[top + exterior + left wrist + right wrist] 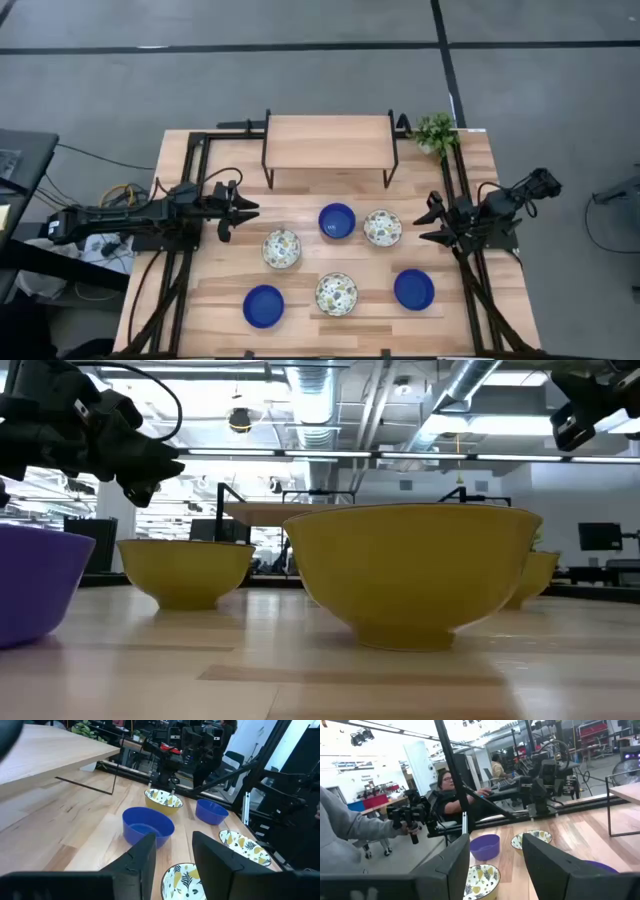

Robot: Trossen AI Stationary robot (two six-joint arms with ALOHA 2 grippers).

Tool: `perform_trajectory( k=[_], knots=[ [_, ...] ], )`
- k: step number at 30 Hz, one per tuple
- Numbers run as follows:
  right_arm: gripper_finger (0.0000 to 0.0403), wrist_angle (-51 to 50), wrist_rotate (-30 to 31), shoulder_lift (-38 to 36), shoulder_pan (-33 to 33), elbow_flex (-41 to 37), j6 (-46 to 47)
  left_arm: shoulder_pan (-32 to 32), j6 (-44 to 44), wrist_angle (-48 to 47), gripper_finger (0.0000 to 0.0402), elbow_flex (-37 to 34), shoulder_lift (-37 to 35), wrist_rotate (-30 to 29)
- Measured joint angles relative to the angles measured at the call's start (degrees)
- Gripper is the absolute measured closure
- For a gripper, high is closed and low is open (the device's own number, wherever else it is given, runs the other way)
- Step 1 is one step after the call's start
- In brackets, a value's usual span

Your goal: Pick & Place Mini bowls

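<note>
Nearest the low camera stands a patterned bowl point(415, 575) with a yellow outer wall, resting upright on the bench point(200, 300) in the front row.

Left to right across the bench, seen from above: the left gripper point(243, 210) hovers at the left side, its fingers point(137, 862) spread apart and holding nothing, pointing toward the bowls. Just beside it sits a patterned bowl point(282, 248). In front of that, near the front edge, is a blue bowl point(263, 306). A second patterned bowl point(337, 293) lies at the front centre. Behind it, in the middle of the bench, is a blue bowl point(337, 220), and close on its right a third patterned bowl point(382, 227); the two are near but apart. A third blue bowl point(414, 289) sits at the front right. All six bowls stand upright, well separated, none stacked.

The right gripper point(430, 222) hovers at the right side, just beside the third patterned bowl, fingers point(547, 862) released and empty.

At the back centre stands a wooden shelf point(328, 142) on dark legs, nothing on it. A small green plant point(436, 132) sits at the back right corner.

Beyond the bench, the right wrist view shows a seated person point(452, 795) and a grey sleeve point(350, 827).
</note>
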Motion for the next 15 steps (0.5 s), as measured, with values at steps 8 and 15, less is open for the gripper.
perform_trajectory(
  k=[8,15],
  knots=[
    [0.0233,0.0,0.0,0.0,0.0,0.0,0.0,0.0,-2.0,0.3,0.0275,0.0,0.0,0.0],
    [0.0233,0.0,0.0,0.0,0.0,0.0,0.0,0.0,-8.5,0.4,0.0275,0.0,0.0,0.0]
  ],
)
